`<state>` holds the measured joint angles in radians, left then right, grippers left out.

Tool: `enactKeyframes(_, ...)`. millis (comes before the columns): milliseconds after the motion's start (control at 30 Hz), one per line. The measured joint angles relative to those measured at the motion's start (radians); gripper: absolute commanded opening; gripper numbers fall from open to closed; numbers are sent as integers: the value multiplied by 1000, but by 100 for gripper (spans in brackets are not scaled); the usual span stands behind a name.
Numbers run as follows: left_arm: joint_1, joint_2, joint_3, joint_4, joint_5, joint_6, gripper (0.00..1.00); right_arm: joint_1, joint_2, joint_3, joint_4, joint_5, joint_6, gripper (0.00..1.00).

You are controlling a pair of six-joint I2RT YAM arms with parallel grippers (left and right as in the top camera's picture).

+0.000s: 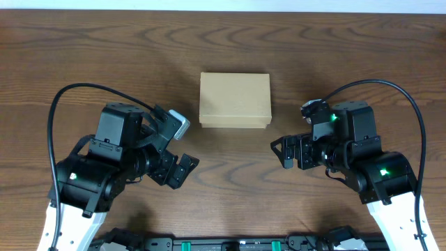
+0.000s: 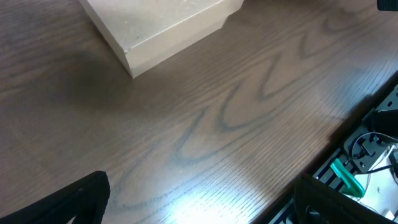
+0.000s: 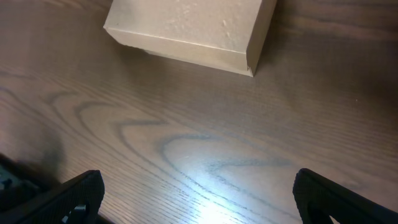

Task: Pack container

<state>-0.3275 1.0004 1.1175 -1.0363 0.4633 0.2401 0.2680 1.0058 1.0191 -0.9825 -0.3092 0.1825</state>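
Overhead, we note the box [image 1: 235, 100] shut, centred on the desk [image 1: 104, 42], contents hidden. Near it, left claw [image 1: 187, 145] and right claw [image 1: 280, 153] gape wide, empty. Wrist views cut off its far side.

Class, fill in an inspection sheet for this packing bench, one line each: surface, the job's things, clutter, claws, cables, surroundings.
Surface: dark wood-grain table; a patch of glare shows in both wrist views.
Job's things: tan cardboard container, lid down, mid-table between the two arms; nothing to pack seen.
Clutter: nothing seen.
Claws: left claw and right claw are both open and empty, each apart from the container.
Cables: left cable and right cable, both black, each arch out from their arm; loose wires lie past the table's front edge.
Surroundings: black rail along the front edge; pale strip beyond the far edge.
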Motion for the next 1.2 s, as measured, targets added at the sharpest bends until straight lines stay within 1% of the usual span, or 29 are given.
enactKeyframes(400,0,4,0,-6,-9,0,95,0,0,0,0,0,19,99)
enactKeyframes(633,0,-42,-1,-12,-183,0,96,0,0,0,0,0,19,99)
enactKeyframes(733,19,-120,-6,64,-255,0,95,0,0,0,0,0,19,99)
enactKeyframes(833,97,-232,-32,143,-325,-19,95,0,0,0,-1,0,19,99)
enactKeyframes(967,242,-412,-148,218,-383,-113,95,0,0,0,-1,0,19,99)
enactKeyframes(1067,332,-537,-309,319,-402,-181,95,0,0,0,-1,0,20,99)
enactKeyframes(1200,395,-661,-536,460,-416,-220,95,0,0,0,-1,0,20,99)
